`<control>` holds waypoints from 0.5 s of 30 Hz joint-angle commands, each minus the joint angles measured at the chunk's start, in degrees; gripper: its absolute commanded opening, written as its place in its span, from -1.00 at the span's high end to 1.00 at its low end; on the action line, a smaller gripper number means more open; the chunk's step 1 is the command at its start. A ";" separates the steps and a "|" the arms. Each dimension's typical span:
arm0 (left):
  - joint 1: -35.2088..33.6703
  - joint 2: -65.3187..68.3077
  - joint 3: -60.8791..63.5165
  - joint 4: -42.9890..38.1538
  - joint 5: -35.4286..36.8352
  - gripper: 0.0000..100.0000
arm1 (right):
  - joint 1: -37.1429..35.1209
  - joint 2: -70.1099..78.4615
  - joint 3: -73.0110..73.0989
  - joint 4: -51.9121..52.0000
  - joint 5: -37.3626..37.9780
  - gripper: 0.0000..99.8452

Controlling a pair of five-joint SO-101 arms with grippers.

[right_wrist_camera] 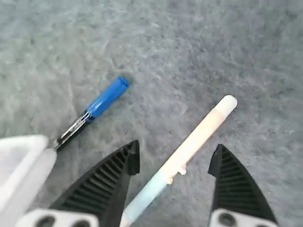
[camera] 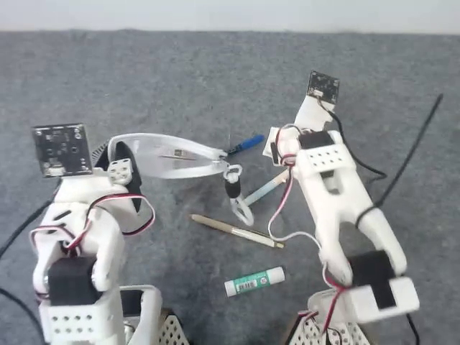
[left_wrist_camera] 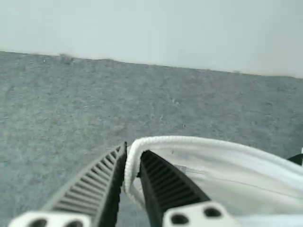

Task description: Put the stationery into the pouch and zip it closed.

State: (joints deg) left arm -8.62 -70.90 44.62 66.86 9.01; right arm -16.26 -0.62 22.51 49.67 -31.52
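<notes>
Pouch held, 4 items left to pack

The left end effector [left_wrist_camera: 132, 152] is clamped on the white pouch [left_wrist_camera: 227, 161] rim. The right end effector [right_wrist_camera: 176, 147] gapes wide astride the pastel pen [right_wrist_camera: 189, 146], gripping nothing. The blue pen [right_wrist_camera: 102, 105] lies just beyond it, and the gold pen [camera: 237, 230] and glue stick [camera: 254, 282] lie behind it. Packing and zipping remain.

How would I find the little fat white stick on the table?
On the grey table, look between the two arms' bases. The stick lies nearer them than the thin gold pen. Only it is short, thick and white with a green label.
</notes>
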 commanded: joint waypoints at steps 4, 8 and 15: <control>-1.76 -0.44 3.74 -5.01 0.97 0.98 | 3.74 6.11 -9.41 3.21 -3.25 0.66; -1.76 -0.44 4.70 -5.80 0.97 0.98 | 5.93 10.51 -13.01 4.09 -3.25 0.70; -1.76 -0.53 4.88 -5.54 0.97 0.98 | 6.37 18.15 -22.59 14.20 -3.34 0.70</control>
State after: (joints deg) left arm -10.29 -70.99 49.80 63.08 9.01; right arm -10.55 16.79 5.89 60.57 -34.24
